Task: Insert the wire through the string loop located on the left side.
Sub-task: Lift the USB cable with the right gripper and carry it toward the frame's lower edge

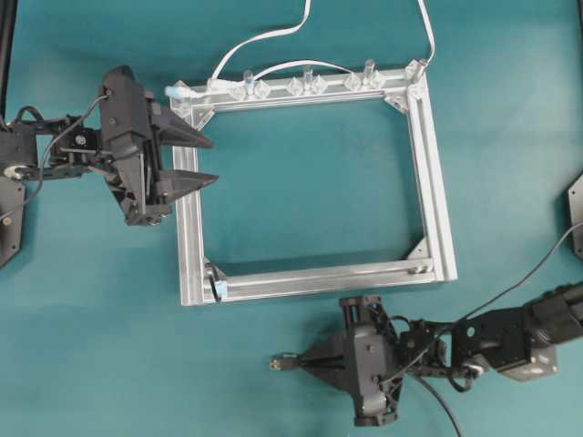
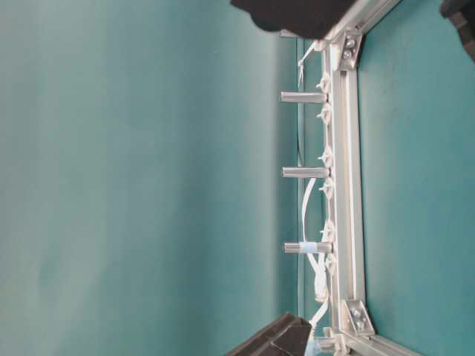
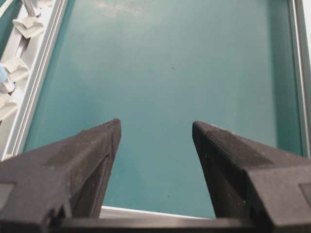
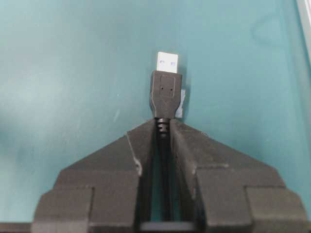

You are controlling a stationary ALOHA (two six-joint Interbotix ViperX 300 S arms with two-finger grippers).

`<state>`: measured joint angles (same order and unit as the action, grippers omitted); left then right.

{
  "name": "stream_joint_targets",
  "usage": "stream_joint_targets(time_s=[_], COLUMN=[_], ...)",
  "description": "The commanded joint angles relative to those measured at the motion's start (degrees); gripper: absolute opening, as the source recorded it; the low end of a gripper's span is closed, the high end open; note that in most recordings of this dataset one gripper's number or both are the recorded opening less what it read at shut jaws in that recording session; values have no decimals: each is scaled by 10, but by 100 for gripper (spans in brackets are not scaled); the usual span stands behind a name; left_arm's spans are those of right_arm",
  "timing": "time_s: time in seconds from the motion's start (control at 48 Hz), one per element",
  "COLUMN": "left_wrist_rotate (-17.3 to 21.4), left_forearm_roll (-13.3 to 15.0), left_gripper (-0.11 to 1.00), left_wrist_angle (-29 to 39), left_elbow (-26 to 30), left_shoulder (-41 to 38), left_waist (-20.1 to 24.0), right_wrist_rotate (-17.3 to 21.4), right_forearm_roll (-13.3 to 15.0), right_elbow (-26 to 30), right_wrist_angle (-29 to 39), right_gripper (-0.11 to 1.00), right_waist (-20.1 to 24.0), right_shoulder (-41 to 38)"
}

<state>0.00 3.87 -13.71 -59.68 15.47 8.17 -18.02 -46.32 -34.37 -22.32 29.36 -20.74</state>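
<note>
1. Overhead view: the right gripper (image 1: 305,361) sits below the silver frame (image 1: 437,173) on the teal table (image 1: 301,191), pinching the wire (image 1: 510,287) just behind its plug.
2. Right wrist view: the fingers (image 4: 187,145) are closed on the cable's ribbed collar, and the plug (image 4: 166,87) sticks out ahead with its metal tip clear.
3. Overhead view: the left gripper (image 1: 208,160) hangs over the frame's left rail, jaws spread wide, holding nothing.
4. The string loop (image 1: 213,273) appears as a faint dark line at the lower left corner bracket, well apart from the plug.
5. A white cable (image 1: 273,36) runs along the top rail.
</note>
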Motion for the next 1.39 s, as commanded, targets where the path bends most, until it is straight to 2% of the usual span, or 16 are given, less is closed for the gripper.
stream_joint_targets(time_s=[0.0, 0.416, 0.749, 1.374], left_wrist_rotate=[4, 4, 4, 4], left_forearm_roll=[-2, -2, -2, -2], left_gripper=[66, 66, 66, 66], left_wrist_angle=[-2, -2, -3, -3], left_elbow=[11, 11, 11, 8], left_shoulder=[8, 9, 8, 9], left_waist=[-2, -3, -4, -4], right_wrist_rotate=[-2, -19, -62, -71], right_forearm_roll=[0, 11, 14, 15], right_elbow=[1, -11, -11, -4], right_wrist_angle=[4, 14, 81, 144], right_gripper=[15, 15, 15, 15], right_waist=[-3, -51, -91, -127], right_shoulder=[33, 129, 186, 199])
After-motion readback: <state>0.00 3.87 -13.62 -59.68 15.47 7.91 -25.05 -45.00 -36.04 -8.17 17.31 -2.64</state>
